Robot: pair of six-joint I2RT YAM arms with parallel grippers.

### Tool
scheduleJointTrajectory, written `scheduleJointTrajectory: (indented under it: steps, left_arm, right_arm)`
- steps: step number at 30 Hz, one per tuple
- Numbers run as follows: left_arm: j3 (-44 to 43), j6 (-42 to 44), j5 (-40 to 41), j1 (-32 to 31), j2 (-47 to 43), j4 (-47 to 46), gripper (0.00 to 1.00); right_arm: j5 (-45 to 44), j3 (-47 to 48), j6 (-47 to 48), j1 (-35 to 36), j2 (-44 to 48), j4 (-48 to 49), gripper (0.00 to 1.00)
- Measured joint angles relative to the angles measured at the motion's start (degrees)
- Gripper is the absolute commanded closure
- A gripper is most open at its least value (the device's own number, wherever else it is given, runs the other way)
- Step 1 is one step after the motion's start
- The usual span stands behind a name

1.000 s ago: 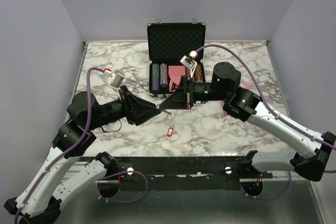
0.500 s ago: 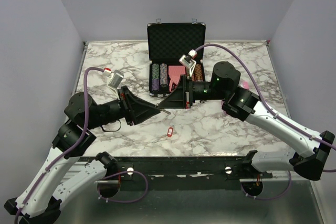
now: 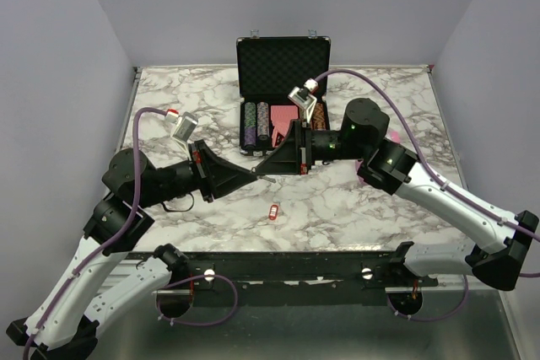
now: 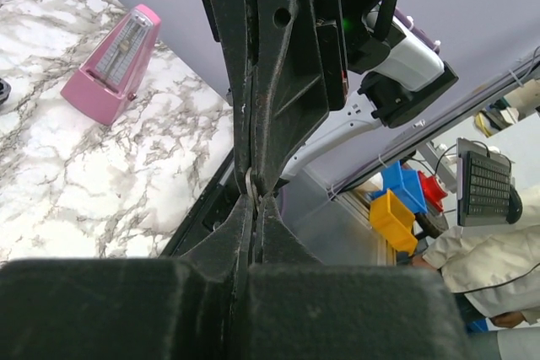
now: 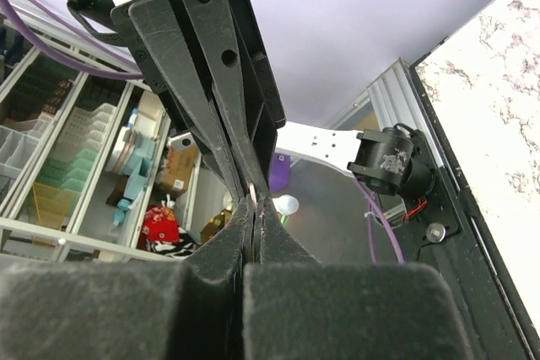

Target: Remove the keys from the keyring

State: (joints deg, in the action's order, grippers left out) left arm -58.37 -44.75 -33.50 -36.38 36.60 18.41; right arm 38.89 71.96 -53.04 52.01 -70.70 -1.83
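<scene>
Top external: left pincer and right pincer meet tip to tip. Their matte black wedge fingers are pressed together, both clamped on one thin silvery key. The red oval keyring lies flat on the grey-veined white marble table, nearer the arm bases than the tips and touching neither. A black foam-lined case stands beyond the right pincer. Walls are pale lilac.

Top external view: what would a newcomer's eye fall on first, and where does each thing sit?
The left gripper and right gripper meet tip to tip above the middle of the marble table, both shut on a tiny silvery key. Just nearer, the red keyring lies on it, and an open black case stands at the far edge.
</scene>
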Motion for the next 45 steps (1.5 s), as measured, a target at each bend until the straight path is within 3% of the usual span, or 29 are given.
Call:
scheduleJointTrajectory:
  steps: [5,7,9,17,24,38,45]
  left_arm:
    - [0.0,-0.9,1.9,0.0,0.0,0.6,1.0]
    - [0.0,-1.0,4.3,-0.1,-0.7,1.2,1.0]
    - [0.2,-1.0,6.4,-0.1,-0.8,1.6,1.0]
    - [7.3,-3.3,18.0,-0.1,-2.7,6.0,1.0]
    - [18.3,-5.7,23.7,0.2,-5.9,7.7,1.0]
    - [34.5,-8.8,24.5,4.7,-5.0,0.1,1.0]
    - [39.6,-9.8,21.8,6.8,3.0,-9.0,1.0]
  right_arm:
    - [-1.0,-0.3,0.4,-0.3,0.1,-0.9,0.31]
    - [-2.4,-0.7,0.9,-0.6,0.1,-2.6,0.17]
    - [-3.7,-0.7,1.4,-0.2,0.2,-4.6,0.12]
    - [-16.9,0.3,4.7,0.2,0.6,-19.0,0.05]
    - [-24.2,-4.5,4.0,0.2,3.7,-23.6,0.01]
    - [-28.2,-18.6,-0.4,0.2,12.3,-25.0,0.0]
    - [-28.4,-19.8,-1.0,0.2,13.2,-25.1,0.0]
